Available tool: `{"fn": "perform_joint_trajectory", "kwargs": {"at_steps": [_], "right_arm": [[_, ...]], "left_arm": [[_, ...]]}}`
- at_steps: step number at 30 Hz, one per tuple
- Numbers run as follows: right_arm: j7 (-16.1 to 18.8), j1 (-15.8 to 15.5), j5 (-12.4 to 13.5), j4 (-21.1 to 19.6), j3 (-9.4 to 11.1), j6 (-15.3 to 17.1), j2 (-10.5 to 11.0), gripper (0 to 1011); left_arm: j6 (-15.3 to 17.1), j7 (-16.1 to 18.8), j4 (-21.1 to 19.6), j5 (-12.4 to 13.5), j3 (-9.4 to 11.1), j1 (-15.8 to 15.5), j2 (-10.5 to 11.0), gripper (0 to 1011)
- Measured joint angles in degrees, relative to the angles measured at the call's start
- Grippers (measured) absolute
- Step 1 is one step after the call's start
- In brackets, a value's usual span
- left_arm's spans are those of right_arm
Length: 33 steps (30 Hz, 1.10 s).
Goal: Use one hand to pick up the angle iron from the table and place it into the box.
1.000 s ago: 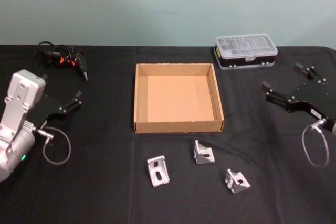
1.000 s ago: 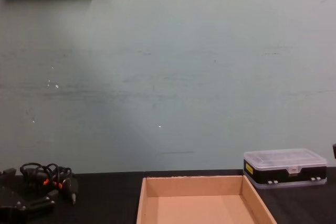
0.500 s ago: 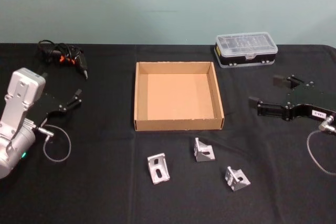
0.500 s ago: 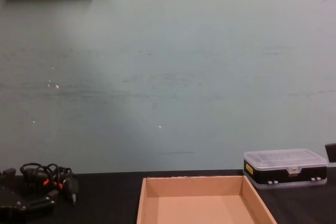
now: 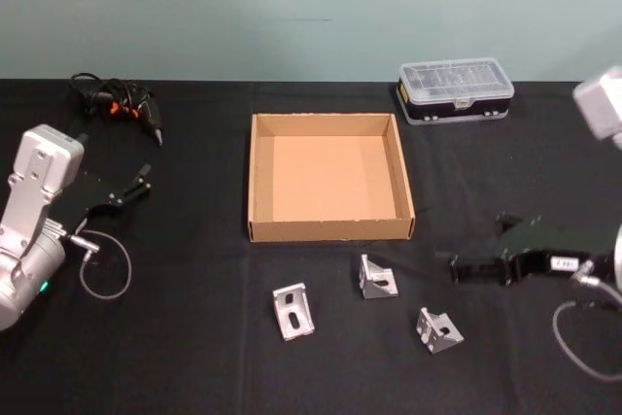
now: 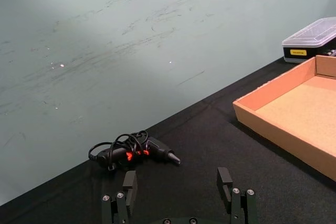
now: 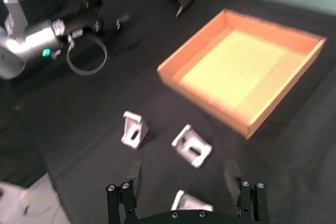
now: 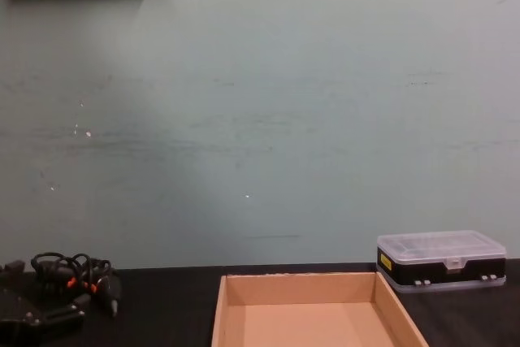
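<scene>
My right arm comes in low from the right edge of the head view, its forearm lying almost level over the counter (image 5: 194, 366) and pointing toward my left. The right tool (image 5: 478, 246) hangs released, its two black fingers well apart and gripping nothing. It is off the near right corner of the box (image 5: 330, 232) and carries a small white label (image 5: 564, 262) on its body. How high it sits above the counter I cannot tell.

All three angle irons lie on the counter in front of the box, and none is inside it. They are the left angle iron (image 5: 293, 313), the middle angle iron (image 5: 376, 280), which is closest to the box's front wall, and the right angle iron (image 5: 438, 330). The right one is nearest my right tool but apart from it. In the right wrist view it sits between the spread fingers and is partly cut off by the picture's edge, so I cannot tell how it lies.

My left arm is parked at the left of the counter with its elbow bent. The left tool (image 5: 138, 185) is also released and empty, aimed forward and to the right. Beyond it lies a cable bundle (image 5: 117, 104) (with orange marks), and a plastic case (image 5: 455, 91) stands past the box's far right corner. The chest view cuts off the box's front — only its back wall and side walls are seen there.
</scene>
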Motion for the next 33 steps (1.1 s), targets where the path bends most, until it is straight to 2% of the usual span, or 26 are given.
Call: {"fn": "perform_joint_trajectory", "kwargs": {"at_steps": [6, 14, 33], "right_arm": [[-0.1, 1.6, -0.4, 0.6, -4.2, 3.1, 0.2, 1004], [-0.2, 4.4, -2.0, 1.9, -8.8, 5.9, 0.5, 1004], [-1.6, 7.3, -2.6, 4.8, -14.6, 6.6, -0.2, 1004]], "left_arm": [[0.0, 0.0, 0.0, 0.0, 0.0, 0.0, 0.0, 1000], [0.0, 0.0, 0.0, 0.0, 0.0, 0.0, 0.0, 1000], [0.0, 0.0, 0.0, 0.0, 0.0, 0.0, 0.0, 1000]]}}
